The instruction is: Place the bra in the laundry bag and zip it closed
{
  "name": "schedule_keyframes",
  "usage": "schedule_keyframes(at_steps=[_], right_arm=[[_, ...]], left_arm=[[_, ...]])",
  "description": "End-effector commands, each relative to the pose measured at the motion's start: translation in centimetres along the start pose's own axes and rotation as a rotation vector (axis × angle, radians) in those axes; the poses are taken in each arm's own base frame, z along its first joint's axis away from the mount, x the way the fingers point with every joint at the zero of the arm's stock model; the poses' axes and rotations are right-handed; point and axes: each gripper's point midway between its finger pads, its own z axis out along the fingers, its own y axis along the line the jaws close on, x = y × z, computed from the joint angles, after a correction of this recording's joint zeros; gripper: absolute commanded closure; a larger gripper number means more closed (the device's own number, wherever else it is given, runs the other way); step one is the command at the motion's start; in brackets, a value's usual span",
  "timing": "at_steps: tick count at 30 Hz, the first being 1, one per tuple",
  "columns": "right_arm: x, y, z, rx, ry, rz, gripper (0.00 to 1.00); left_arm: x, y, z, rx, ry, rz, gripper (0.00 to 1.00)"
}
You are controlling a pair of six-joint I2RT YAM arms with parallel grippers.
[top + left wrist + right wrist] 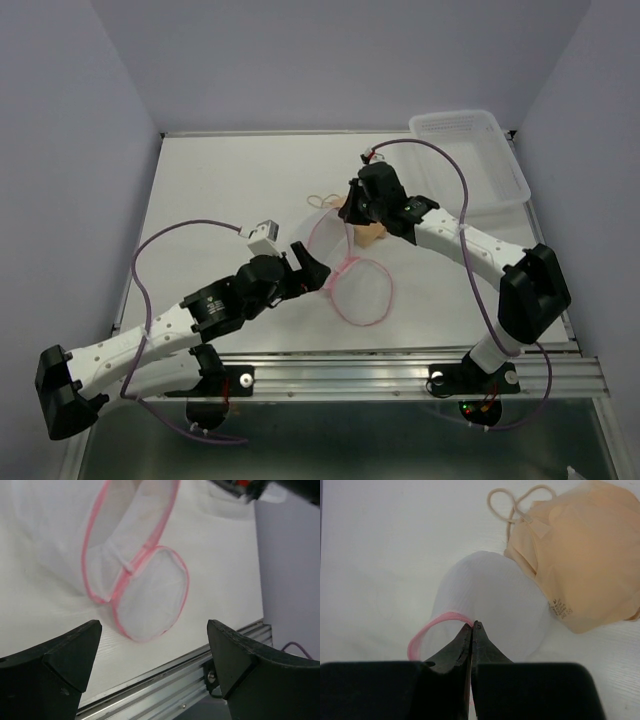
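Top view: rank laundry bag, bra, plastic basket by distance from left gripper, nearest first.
From the left gripper:
1. laundry bag: right at the open fingertips, just to their right, not held by this gripper.
2. bra: farther back and to the right.
3. plastic basket: far back right corner.

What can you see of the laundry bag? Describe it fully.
The laundry bag is a white see-through mesh pouch edged with a pink zipper rim. It is unzipped and held up by its rim, its round flap spread flat beside the opening. The right gripper is shut on the pink rim. The tan bra rests outside, against its mesh. The open left gripper hovers clear.
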Motion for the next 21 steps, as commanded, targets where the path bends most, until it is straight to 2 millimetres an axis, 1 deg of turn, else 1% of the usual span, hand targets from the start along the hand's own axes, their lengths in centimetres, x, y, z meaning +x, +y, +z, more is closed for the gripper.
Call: schedule_keyframes(at_steps=[1, 2, 5, 6, 8, 10, 11, 12, 13, 14, 16, 18, 19, 21], right_arm=[[-3.0, 1.9, -0.2, -0.037, -0.058, 0.126, 0.99], [-2.8, 2.0, 0.3, -0.034, -0.049, 0.136, 0.99], [-3.0, 2.8, 0.5, -0.062, -0.04, 0.142, 0.99], [-3.0, 2.7, 0.5, -0.058, -0.042, 0.142, 0.99], [-2.9, 2.4, 0.4, -0.047, -0.044, 0.138, 0.99], [-2.7, 2.1, 0.4, -0.042, -0.042, 0.139, 0.99], [-2.3, 2.0, 0.3, -0.042, -0.034, 0.138, 0.99], [-2.2, 1.9, 0.2, -0.042, -0.032, 0.143, 0.99], [-2.0, 1.9, 0.2, -0.044, -0.029, 0.147, 0.99], [-1.8, 1.8, 0.2, -0.044, -0.029, 0.149, 0.99], [-1.3, 1.5, 0.1, -0.042, -0.019, 0.151, 0.99], [-1.0, 1.5, 0.1, -0.046, -0.012, 0.154, 0.99], [-0.9, 1.7, 0.1, -0.056, -0.007, 0.154, 0.99], [-0.6, 1.6, 0.2, -0.056, 0.0, 0.155, 0.99]], left_arm=[[1.8, 4.6, 0.7, -0.143, -0.013, -0.099, 0.01], [2.0, 4.6, 0.9, -0.133, -0.01, -0.11, 0.01], [3.2, 5.4, 1.8, -0.132, -0.001, -0.13, 0.01], [3.8, 6.5, 2.4, -0.173, 0.0, -0.156, 0.01], [4.0, 7.5, 2.9, -0.208, -0.002, -0.167, 0.01], [3.8, 9.1, 3.7, -0.261, -0.021, -0.215, 0.01], [3.5, 9.4, 4.0, -0.262, -0.032, -0.233, 0.02], [2.7, 9.7, 4.8, -0.235, -0.056, -0.273, 0.07], [2.3, 9.8, 5.2, -0.216, -0.063, -0.287, 0.1], [2.3, 9.6, 5.5, -0.184, -0.039, -0.308, 0.19], [1.4, 10.7, 6.2, -0.193, -0.063, -0.343, 0.27], [1.0, 10.9, 6.6, -0.208, -0.077, -0.323, 0.29], [0.7, 10.6, 7.1, -0.208, -0.078, -0.301, 0.3], [0.9, 10.6, 7.7, -0.22, -0.059, -0.273, 0.32]])
